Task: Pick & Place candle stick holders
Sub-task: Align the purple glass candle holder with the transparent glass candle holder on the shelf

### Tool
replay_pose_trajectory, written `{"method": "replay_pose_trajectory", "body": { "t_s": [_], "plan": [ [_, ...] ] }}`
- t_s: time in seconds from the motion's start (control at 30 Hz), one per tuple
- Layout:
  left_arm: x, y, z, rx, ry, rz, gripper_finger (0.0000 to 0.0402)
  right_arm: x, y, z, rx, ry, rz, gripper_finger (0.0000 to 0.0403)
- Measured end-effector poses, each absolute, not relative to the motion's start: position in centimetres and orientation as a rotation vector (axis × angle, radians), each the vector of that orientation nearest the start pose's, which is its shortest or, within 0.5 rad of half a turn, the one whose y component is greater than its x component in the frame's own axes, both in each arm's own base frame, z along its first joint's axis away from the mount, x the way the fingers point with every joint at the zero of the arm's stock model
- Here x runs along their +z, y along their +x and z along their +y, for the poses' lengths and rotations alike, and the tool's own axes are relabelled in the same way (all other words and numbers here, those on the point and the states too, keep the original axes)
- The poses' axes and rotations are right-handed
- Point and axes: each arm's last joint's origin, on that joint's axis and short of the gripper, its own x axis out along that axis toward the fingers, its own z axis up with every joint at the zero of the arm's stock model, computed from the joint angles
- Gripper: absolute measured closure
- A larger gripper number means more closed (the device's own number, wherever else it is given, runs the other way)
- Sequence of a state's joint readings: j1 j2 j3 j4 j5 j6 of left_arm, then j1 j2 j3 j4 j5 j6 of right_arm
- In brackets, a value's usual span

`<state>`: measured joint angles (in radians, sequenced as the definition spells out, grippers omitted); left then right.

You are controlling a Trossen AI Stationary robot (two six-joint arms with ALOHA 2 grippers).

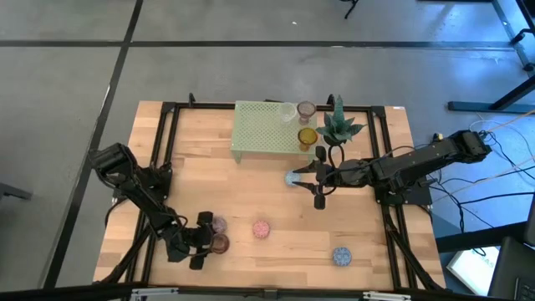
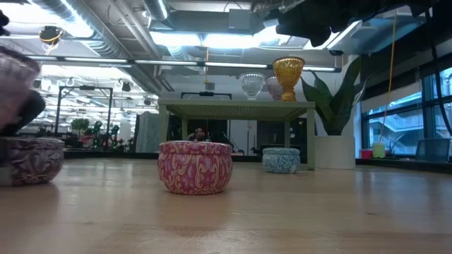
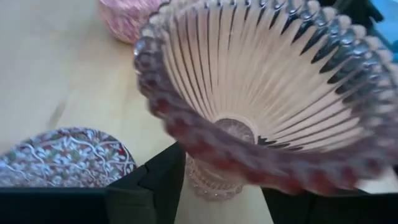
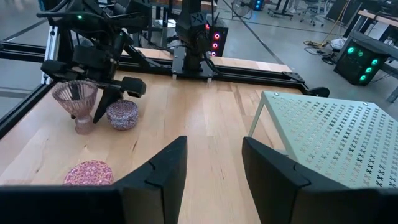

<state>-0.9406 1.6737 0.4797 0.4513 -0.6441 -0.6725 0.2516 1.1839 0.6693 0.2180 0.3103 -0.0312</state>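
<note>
Wooden table (image 1: pixel 276 192): left gripper (image 1: pixel 203 240) grips the ribbed mauve holder (image 4: pixel 76 99) by its stem.

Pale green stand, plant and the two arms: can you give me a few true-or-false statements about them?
1. Three glass holders stand on the pale green stand: clear, mauve and amber. True.
2. The potted plant stands on the stand. False: it stands on the table beside it.
3. The left gripper is at the pink ribbed holder. True.
4. The right gripper holds the blue holder. False: it is open and empty, and that holder sits alone near the table's front edge.
</note>
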Motion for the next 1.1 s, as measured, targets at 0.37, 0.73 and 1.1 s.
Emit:
{"method": "replay_pose_trajectory", "body": {
  "t_s": [0.37, 0.73, 1.1],
  "plan": [
    [10.0, 18.2, -18.6, 0.008, -0.088, 0.542, 0.0288, 25.2, 24.8, 5.5, -0.053, -0.112, 0.287, 0.0243],
    [8.4, 19.2, -17.7, 0.069, -0.115, 0.578, 0.0238, 25.1, 24.8, 5.9, 0.101, -0.083, 0.291, 0.0244],
    [8.2, 19.5, -17.5, 0.075, -0.124, 0.577, 0.021, 21.9, 27.6, 6.9, 0.162, 0.022, 0.335, 0.0244]
  ]
}}
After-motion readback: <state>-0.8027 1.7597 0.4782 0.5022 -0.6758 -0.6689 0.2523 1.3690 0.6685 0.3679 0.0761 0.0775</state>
